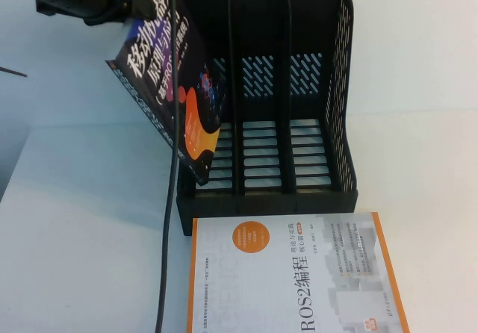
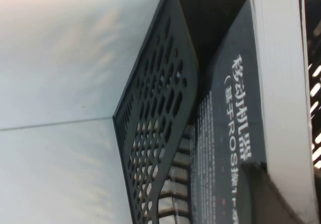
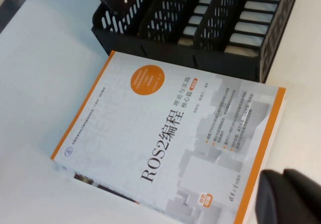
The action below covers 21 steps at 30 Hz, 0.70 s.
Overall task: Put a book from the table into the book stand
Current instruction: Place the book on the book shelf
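My left gripper (image 1: 146,4) is at the top left, shut on the upper end of the dark book (image 1: 179,86) with white Chinese title and orange blobs. The book hangs tilted, its lower corner down in the leftmost slot of the black book stand (image 1: 340,124). In the left wrist view a dark finger (image 2: 261,194) presses on the book (image 2: 235,108) beside the stand's perforated side wall (image 2: 155,108). My right gripper (image 3: 291,199) is shut and empty, above the table by the white book's corner. It is out of the high view.
A white book with orange border (image 1: 299,281) lies flat on the white table (image 1: 89,236) just in front of the stand; it also shows in the right wrist view (image 3: 165,138). A black cable (image 1: 173,221) hangs down from the left arm past the stand's left front corner.
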{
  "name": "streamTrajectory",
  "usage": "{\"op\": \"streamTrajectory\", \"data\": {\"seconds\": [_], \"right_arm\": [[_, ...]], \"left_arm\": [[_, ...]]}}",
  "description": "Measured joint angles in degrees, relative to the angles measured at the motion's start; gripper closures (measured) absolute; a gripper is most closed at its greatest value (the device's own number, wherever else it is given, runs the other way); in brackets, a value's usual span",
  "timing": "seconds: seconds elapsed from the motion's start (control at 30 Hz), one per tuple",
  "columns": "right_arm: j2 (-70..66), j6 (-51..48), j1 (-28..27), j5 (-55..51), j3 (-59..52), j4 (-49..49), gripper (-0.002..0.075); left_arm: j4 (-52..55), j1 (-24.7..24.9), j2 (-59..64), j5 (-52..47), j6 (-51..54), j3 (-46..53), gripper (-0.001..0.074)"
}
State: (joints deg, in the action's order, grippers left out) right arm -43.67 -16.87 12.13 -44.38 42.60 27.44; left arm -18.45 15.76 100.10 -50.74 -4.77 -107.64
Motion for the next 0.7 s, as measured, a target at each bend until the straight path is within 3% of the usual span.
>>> {"op": "streamTrajectory", "data": {"seconds": [0.4,0.47,0.6,0.7], "right_arm": [[0.0,0.0,0.0,1.6,-0.1,0.7,0.0727],[0.0,0.0,0.0,1.6,-0.1,1.1,0.0727],[0.0,0.0,0.0,1.6,-0.1,1.7,0.0727],[0.0,0.0,0.0,1.6,-0.1,2.0,0.0727]], "left_arm": [[2.0,3.5,5.5,2.9,5.4,0.0,0.0613],[2.1,3.9,5.6,3.8,6.3,0.0,0.0552],[2.2,3.9,5.0,6.8,6.4,-0.4,0.0328],[3.1,3.9,4.9,7.6,6.4,-0.6,0.0257]]}}
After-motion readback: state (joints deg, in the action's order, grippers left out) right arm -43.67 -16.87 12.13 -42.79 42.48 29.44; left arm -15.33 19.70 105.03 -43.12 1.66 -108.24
